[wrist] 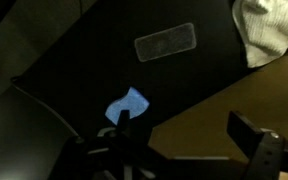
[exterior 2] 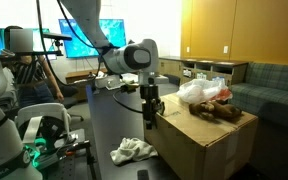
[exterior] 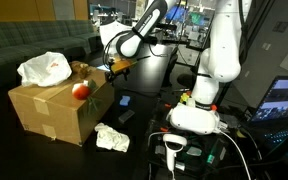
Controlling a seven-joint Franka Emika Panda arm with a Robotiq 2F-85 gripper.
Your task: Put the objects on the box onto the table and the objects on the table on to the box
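A cardboard box (exterior: 54,110) stands on the dark table and shows in both exterior views (exterior 2: 209,145). On it lie a white plastic bag (exterior: 44,68), a red apple (exterior: 81,90) and a brown object (exterior 2: 222,111). A crumpled white cloth (exterior: 112,138) lies on the table by the box and also shows in an exterior view (exterior 2: 132,152) and in the wrist view (wrist: 269,30). A flat dark rectangular object (wrist: 165,43) lies on the table. My gripper (exterior: 112,68) hangs beside the box's edge, open and empty (wrist: 189,128).
The robot's white base (exterior: 196,115) stands beside the table with cables and a handheld device (exterior: 174,150) in front. A small light-blue object (exterior: 124,115) lies on the table. Monitors and a sofa (exterior 2: 254,80) are behind.
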